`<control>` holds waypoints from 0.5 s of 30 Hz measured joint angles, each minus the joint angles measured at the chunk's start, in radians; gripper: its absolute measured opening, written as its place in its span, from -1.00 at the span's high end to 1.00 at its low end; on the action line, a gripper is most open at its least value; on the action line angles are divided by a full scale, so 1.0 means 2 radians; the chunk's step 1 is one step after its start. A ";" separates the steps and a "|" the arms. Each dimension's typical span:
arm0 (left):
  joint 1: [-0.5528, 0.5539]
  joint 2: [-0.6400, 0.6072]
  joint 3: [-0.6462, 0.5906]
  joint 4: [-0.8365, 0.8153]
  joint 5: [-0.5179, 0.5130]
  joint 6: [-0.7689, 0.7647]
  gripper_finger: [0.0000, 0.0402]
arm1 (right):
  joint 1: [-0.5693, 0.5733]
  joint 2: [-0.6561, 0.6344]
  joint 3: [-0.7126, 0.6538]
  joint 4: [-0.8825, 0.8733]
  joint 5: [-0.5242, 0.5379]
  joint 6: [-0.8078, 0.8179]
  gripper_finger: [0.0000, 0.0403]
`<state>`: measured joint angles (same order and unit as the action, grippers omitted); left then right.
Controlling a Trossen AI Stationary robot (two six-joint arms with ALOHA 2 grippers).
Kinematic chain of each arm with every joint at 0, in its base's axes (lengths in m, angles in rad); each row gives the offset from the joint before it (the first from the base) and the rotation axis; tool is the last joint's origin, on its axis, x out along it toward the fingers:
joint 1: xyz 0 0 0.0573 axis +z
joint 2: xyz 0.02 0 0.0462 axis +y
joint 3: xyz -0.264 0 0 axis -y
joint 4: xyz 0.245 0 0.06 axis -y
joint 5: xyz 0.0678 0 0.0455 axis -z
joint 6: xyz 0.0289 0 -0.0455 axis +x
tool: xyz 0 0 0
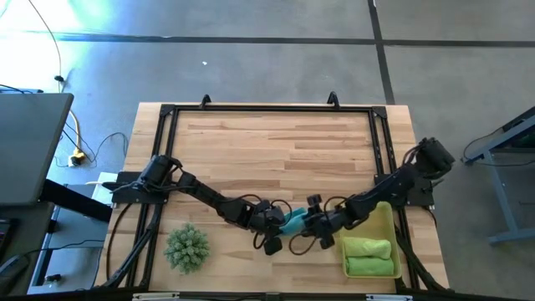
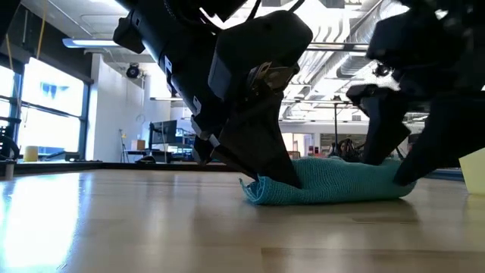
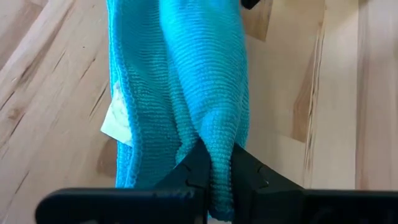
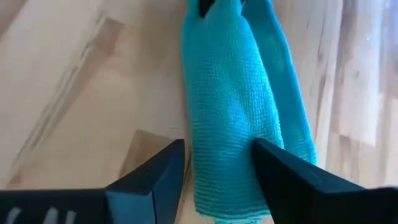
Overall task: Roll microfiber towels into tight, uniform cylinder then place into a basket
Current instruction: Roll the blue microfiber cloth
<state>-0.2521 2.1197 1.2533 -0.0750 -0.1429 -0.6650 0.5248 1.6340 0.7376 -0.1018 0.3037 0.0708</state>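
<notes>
The teal towel (image 1: 293, 221) lies on the table near its front middle as a long, loosely rolled bundle (image 2: 341, 182) between my two grippers. My left gripper (image 1: 276, 224) is shut on the towel's left end (image 3: 216, 163). My right gripper (image 1: 311, 221) is open at the towel's right end, with one finger on either side of it (image 4: 217, 155). I cannot tell whether those fingers touch it. Two green rolled towels (image 1: 369, 248) (image 1: 370, 266) lie in the yellow basket (image 1: 384, 219) at the front right. My left gripper pinches a raised fold at the towel's left end (image 3: 217, 146) between its two fingers. The fingers (image 2: 265, 171) slant down onto it from the table's left, along the bundle's length. The towel lies slack on the table, stretching away from the fingers.
A spiky green plant-like ball (image 1: 186, 247) sits at the front left. A black frame (image 1: 267, 109) runs around the wooden table top. The basket stands close to the right of my right gripper. The far half of the table top (image 1: 276, 150) is bare wood.
</notes>
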 joint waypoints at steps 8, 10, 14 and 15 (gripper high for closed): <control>-0.001 -0.011 0.000 -0.001 0.009 0.010 0.87 | -0.032 0.022 0.001 0.000 -0.036 -0.013 0.20; -0.001 -0.012 0.000 0.000 0.009 0.011 0.84 | -0.036 0.024 0.002 -0.002 -0.041 -0.013 0.22; -0.001 -0.017 0.000 -0.012 0.024 0.017 0.74 | -0.044 0.028 0.002 -0.002 -0.061 -0.012 0.32; -0.001 -0.018 0.000 -0.014 0.033 0.024 0.71 | -0.047 0.028 0.002 -0.002 -0.064 -0.008 0.35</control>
<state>-0.2543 2.0837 1.2530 -0.1037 -0.0775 -0.6163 0.4315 1.6909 0.7414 -0.1060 0.1754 0.0549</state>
